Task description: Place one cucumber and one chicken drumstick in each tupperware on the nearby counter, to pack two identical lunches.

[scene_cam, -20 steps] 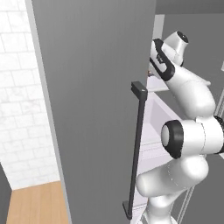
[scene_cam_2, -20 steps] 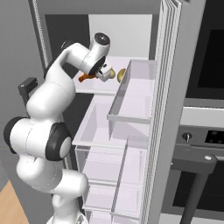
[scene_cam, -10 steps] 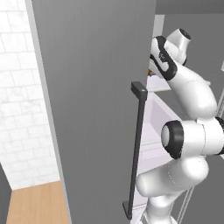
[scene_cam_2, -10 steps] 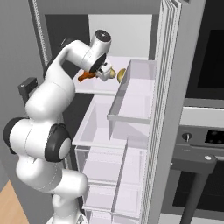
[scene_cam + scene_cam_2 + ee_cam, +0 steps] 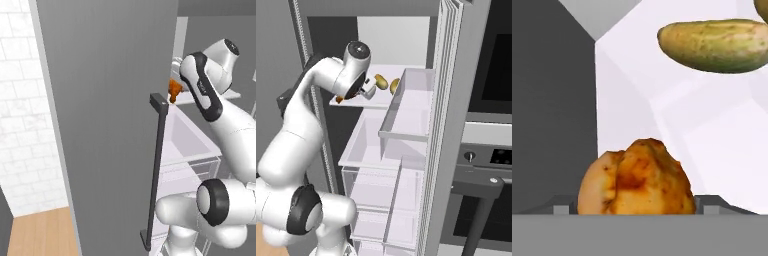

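My gripper (image 5: 342, 98) is inside the open fridge, at the left end of the white upper shelf (image 5: 385, 102), shut on an orange-brown chicken drumstick (image 5: 339, 100). In the hand view the drumstick (image 5: 637, 177) bulges up between the jaws of the gripper (image 5: 637, 204). The left base view shows the drumstick (image 5: 174, 91) peeking past the door edge by the hand. One yellow-green cucumber (image 5: 714, 44) lies on the shelf beyond it. Two cucumbers (image 5: 381, 81) (image 5: 394, 86) lie side by side toward the back right of the shelf. The tupperware and the counter are out of view.
The grey fridge door (image 5: 110, 100) with its dark vertical handle (image 5: 157, 165) stands open close on the arm's left. A clear door bin (image 5: 406, 117) and drawers (image 5: 381, 170) sit below the shelf. A black oven (image 5: 491, 160) with a bar handle stands to the right.
The hand has drawn left and slightly down along the shelf, away from the cucumbers, and the drumstick has come with it. It now shows past the door edge in the left base view.
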